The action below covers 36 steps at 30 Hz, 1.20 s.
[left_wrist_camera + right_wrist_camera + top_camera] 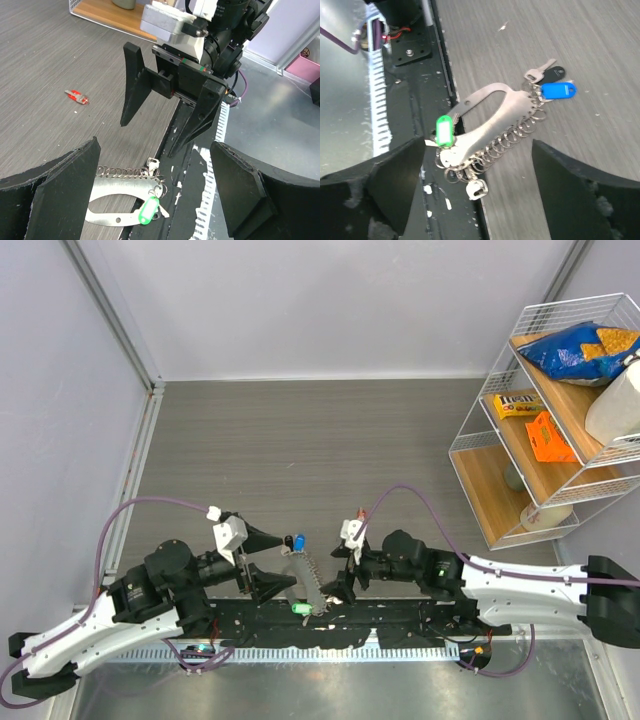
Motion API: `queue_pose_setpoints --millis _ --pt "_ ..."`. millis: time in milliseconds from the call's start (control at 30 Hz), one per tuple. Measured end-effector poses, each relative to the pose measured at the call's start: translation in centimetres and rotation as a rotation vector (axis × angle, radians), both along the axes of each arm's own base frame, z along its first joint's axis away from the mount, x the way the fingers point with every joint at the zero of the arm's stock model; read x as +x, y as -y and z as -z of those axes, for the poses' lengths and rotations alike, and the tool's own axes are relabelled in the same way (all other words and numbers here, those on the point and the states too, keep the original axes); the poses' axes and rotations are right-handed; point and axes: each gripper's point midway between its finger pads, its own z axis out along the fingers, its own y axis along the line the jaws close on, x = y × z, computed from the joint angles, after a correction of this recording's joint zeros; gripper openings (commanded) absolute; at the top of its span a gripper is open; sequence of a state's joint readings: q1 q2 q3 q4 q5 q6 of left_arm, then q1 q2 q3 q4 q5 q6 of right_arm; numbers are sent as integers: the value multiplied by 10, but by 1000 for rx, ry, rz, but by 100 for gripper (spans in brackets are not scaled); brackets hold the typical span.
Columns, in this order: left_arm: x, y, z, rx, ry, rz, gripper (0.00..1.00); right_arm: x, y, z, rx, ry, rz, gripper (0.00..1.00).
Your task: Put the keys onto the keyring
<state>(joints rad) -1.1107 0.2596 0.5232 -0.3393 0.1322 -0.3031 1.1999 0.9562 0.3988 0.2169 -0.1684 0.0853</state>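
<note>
The keyring (306,580) is a flat silver metal strip with a row of small wire rings, lying at the table's near edge between both grippers. It also shows in the right wrist view (492,117) and the left wrist view (112,192). A green-tagged key (443,131) hangs at its near end and a blue-tagged key (558,90) at its far end. A bare silver key (476,189) sits on an end ring. A red key (76,96) lies loose on the table. My left gripper (281,562) and right gripper (340,568) are both open and empty, straddling the strip.
A black base plate (400,618) runs along the near edge, under the keyring's green end. A wire shelf (545,440) with snack packs stands at the right. Purple cables loop over both arms. A black-headed key (553,74) lies by the blue tag.
</note>
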Motion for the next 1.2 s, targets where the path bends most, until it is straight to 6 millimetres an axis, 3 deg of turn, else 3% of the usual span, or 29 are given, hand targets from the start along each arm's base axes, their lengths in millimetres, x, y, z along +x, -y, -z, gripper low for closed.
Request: queue_pose_setpoints --millis 200,333,467,600,700,800,933,1067,1200 --pt "0 0 1 3 0 -1 100 21 16 -4 58 -49 181 95" --pt "1 0 2 4 0 -4 100 24 18 -5 49 -54 191 99" --pt "2 0 3 8 -1 -7 100 8 14 8 2 -66 150 97" --pt "3 3 8 29 -11 -8 100 -35 8 32 -98 -31 70 90" --pt "4 4 10 40 -16 -8 100 -62 5 36 -103 16 37 88" --pt "4 4 10 41 -18 -7 100 -69 7 37 -93 96 90 84" --pt "4 4 11 40 -17 -8 100 -76 9 55 -157 226 136 80" --pt "3 3 9 30 -13 -9 100 -70 13 76 -253 363 197 82" --pt "3 -1 9 13 -4 -20 100 -56 18 72 -246 429 292 83"
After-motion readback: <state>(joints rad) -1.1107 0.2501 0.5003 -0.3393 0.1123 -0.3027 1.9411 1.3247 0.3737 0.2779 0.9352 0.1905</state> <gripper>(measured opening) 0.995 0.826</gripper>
